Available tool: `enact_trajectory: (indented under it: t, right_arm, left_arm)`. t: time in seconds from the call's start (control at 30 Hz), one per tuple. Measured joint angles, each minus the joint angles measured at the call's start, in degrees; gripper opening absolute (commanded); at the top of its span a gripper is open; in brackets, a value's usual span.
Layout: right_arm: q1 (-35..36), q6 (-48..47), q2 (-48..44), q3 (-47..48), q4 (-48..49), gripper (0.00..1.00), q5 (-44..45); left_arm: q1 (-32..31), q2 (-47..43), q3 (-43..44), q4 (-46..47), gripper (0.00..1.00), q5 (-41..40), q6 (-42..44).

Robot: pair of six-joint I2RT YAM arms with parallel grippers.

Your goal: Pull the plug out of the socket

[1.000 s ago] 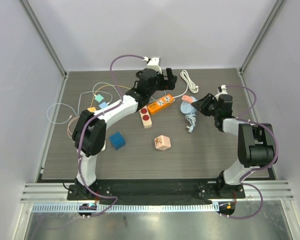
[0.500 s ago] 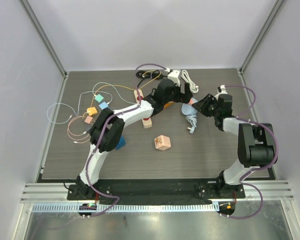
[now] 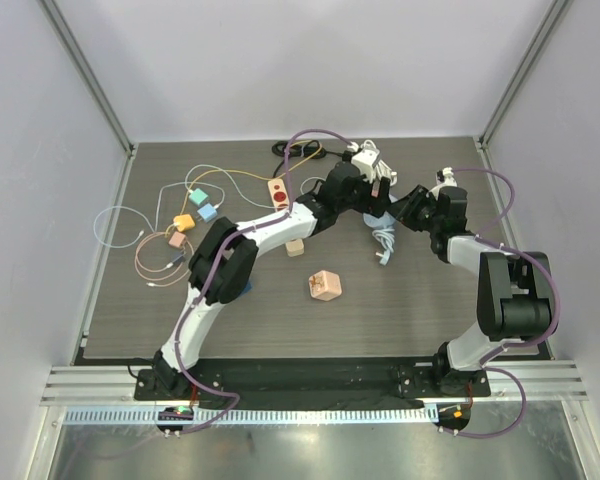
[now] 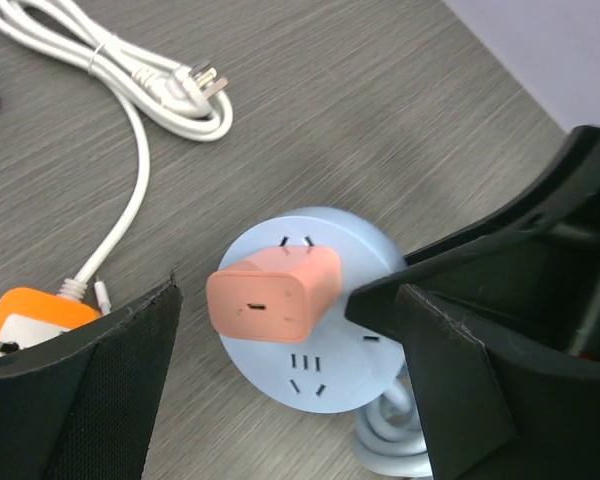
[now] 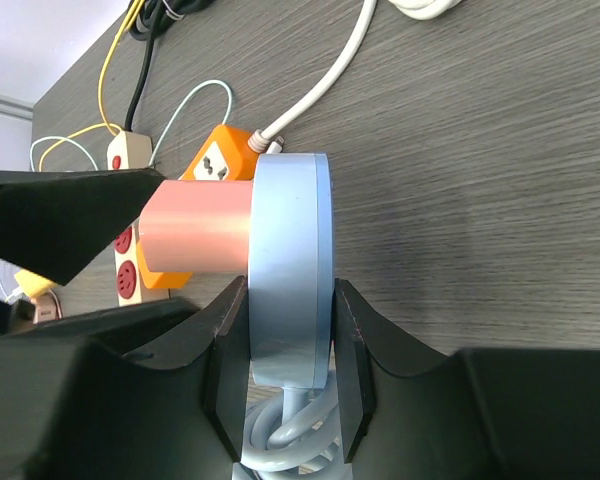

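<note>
A salmon-pink plug (image 4: 272,295) sits in a round light-blue socket (image 4: 325,375), which has a coiled blue cord (image 3: 383,243). My right gripper (image 5: 288,300) is shut on the rim of the socket (image 5: 290,250) and holds it on edge, so the plug (image 5: 195,235) sticks out sideways. My left gripper (image 4: 265,305) is open, with one finger on each side of the plug and not touching it. In the top view the left gripper (image 3: 367,188) and right gripper (image 3: 402,205) meet over the socket (image 3: 378,218), and the plug is mostly hidden.
An orange power strip (image 4: 20,315) with a white cord and a bundled white cable (image 4: 130,60) lie beside the socket. A beige strip with red outlets (image 3: 278,191), a pink adapter block (image 3: 324,286) and thin coloured cables with small plugs (image 3: 185,215) lie to the left.
My left arm has swung right, from above the orange power strip to over the socket, and its open fingers now flank the plug. The right arm has stayed in place.
</note>
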Motion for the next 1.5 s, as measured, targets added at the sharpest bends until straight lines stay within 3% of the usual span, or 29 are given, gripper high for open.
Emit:
enact_trajectory:
  t: [0.07,0.1,0.17,0.63,0.8,1.03,1.13,1.17,1.2,1.3,1.5]
  right_arm:
    - [-0.1,0.0,0.0,0.0,0.0,0.01,-0.2]
    - [-0.1,0.0,0.0,0.0,0.0,0.01,-0.3]
    - [-0.2,0.0,0.0,0.0,0.0,0.01,-0.6]
    - [-0.4,0.2,0.0,0.0,0.5,0.01,-1.5]
    - [-0.4,0.4,0.0,0.0,0.9,0.01,-2.0]
    - [-0.4,0.5,0.0,0.0,1.6,0.01,-2.6]
    - [-0.4,0.6,0.0,0.0,1.7,0.01,-2.6]
    - [-0.4,0.6,0.1,0.0,1.7,0.01,-2.8]
    - [-0.5,0.7,0.1,0.0,1.9,0.01,-3.0]
    - [-0.6,1.0,0.1,0.0,2.6,0.01,-3.1]
    - [1.4,-1.9,0.1,0.9,-2.5,0.01,-0.3]
  left_arm:
    - [0.2,0.5,0.2,-0.8,0.79,0.0,0.2]
    - [0.3,0.7,0.2,-1.1,0.7,0.0,0.2]
    - [0.6,0.9,0.2,-1.7,0.65,0.5,0.8]
    - [4.7,2.0,1.3,-2.2,0.75,11.4,-2.9]
    - [4.5,3.2,2.8,-2.0,0.64,12.2,-3.5]
    - [4.4,3.9,3.4,-1.6,0.56,13.2,-3.8]
    - [4.3,3.9,3.5,-1.4,0.31,13.8,-4.6]
    - [4.3,3.9,3.5,-1.2,0.1,14.1,-4.8]
    - [4.3,3.9,3.5,-0.9,0.0,14.2,-5.1]
    - [4.3,3.5,1.9,1.9,0.0,13.9,-5.8]
    - [4.0,-0.8,-9.7,10.6,0.0,9.0,-8.6]
